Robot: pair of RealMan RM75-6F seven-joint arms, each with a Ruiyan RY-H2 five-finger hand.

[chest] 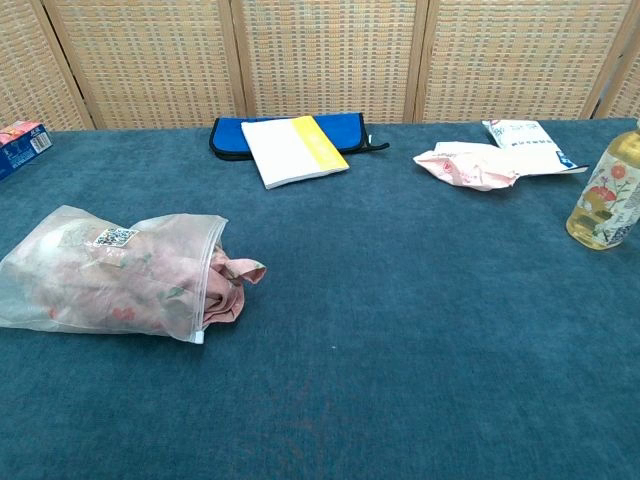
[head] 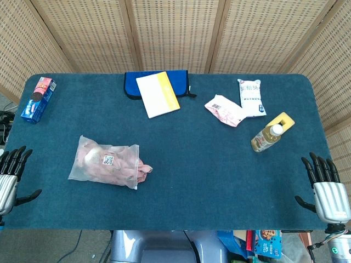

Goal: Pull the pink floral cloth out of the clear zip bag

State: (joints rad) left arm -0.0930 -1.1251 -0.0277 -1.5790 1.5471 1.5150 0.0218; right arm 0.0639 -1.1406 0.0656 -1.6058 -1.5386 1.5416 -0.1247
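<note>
L hand [head: 10,175] at table's 8 o'clock corner, R hand [head: 328,192] at 4 o'clock: both w/ fingers spread, holding nothing, well apart from everything. Bag [head: 104,161] lies at about 8 o'clock on the table [head: 208,164], mouth facing 3 o'clock, cloth [head: 143,169] poking out a bit there. Nothing started yet, I'd say. Best approach: L hand pins bag's closed end, R hand pinches the exposed cloth tuft & draws toward 3 o'clock, low & slow so the bag doesn't drag along. Bottle [head: 267,137], packets [head: 237,104] sit at 2 o'clock, out of the way.
</note>
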